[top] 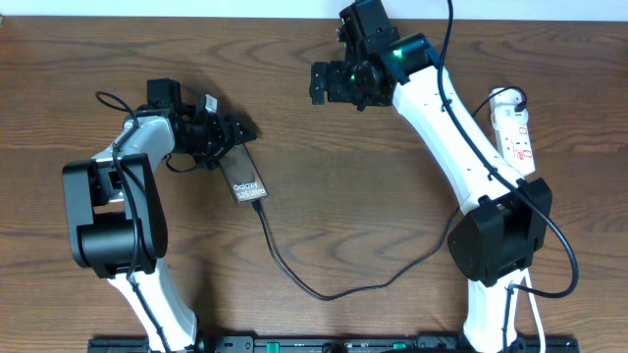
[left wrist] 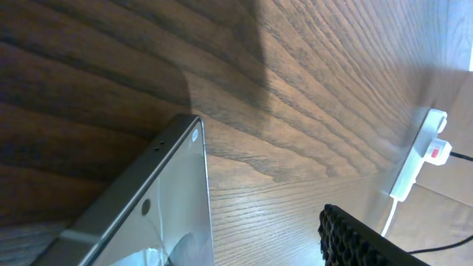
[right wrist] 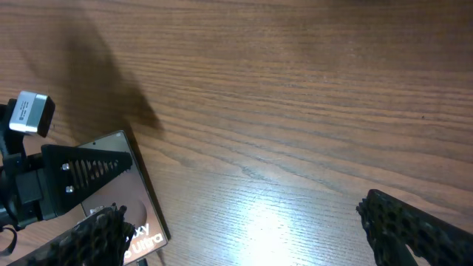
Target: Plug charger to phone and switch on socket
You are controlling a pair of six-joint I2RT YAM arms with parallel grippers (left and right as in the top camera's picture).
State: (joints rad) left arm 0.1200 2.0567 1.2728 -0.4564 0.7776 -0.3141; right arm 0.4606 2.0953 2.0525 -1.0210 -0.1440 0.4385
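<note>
Closest to the arm bases, the charger (top: 324,293) is lying in a loose loop on the wooden tabletop (top: 324,196). One end is running off toward the right arm's forearm and slipping out of sight behind it. The other end is curving up to the near short edge of the phone (top: 244,177). The plug tip is meeting that edge, though it is too small to say whether it is fully seated.

The phone is lying left of centre with its white lettering facing up. Its far end is sitting under the left hand (top: 224,137), which is reaching in from the left. In the left wrist view, one of its fingers (left wrist: 362,240) is standing apart from the phone's glass, with bare wood showing between them. The other finger is hidden, but this hand is open and not gripping anything.

Further back on the right edge, the socket (top: 514,127) is lying lengthwise, well apart from the phone. Red marks are showing on its top and a round white plug is sitting at its far end (the right arm's white link is covering part of its near end).

Farthest away, the right hand (top: 334,83) is hovering above bare wood beyond the phone. Its fingers (right wrist: 414,225) are spread wide, holding nothing.
</note>
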